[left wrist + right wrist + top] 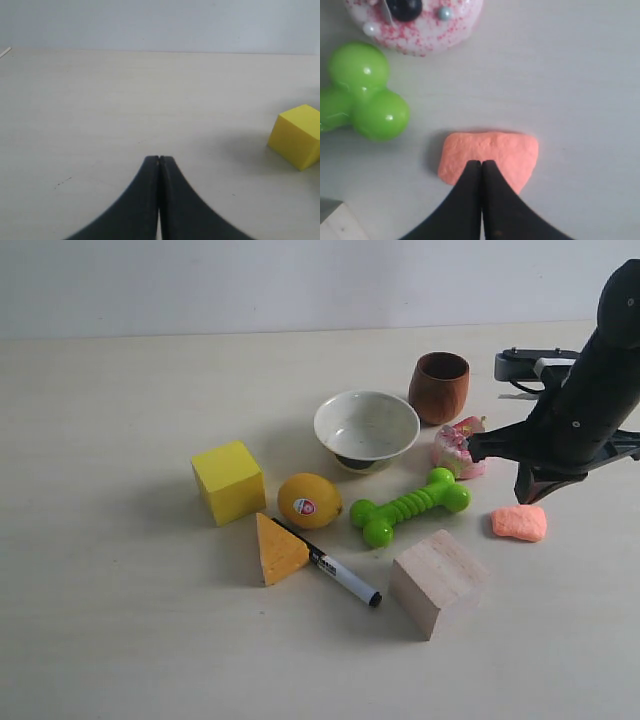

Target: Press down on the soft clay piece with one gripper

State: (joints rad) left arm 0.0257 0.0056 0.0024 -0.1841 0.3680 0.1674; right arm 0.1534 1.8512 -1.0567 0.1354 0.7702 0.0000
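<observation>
The soft clay piece (488, 155) lay flat on the bench (120, 640), far over on the right side of the exterior view. It was a small orange lump with a bumpy top. The right gripper (481, 162) hung right over it and pointed down. In the right wrist view its two dark tips sat over about the middle of the lump, not over an edge. The jaws were closed tight, tip against tip, and held nothing. It was hard to tell from the pictures whether the tips were touching the clay or were just above it. To do the push well, the gripper would likely do best to go straight down, slowly. Closed jaws looked like a good choice, since the two tips together made one blunt point. A soft, steady push should be enough to dent the clay. A hard one might hit the bench under it, or the clay might stick to the tips. The green bone toy (362, 95) and the pink-and-white doughnut toy (415, 22) were near the clay but not touching it. The wooden cube (437, 582) stood a bit further off. The left gripper (159, 159) was far away, near the yellow cube (297, 136), with its jaws closed on nothing too.
</observation>
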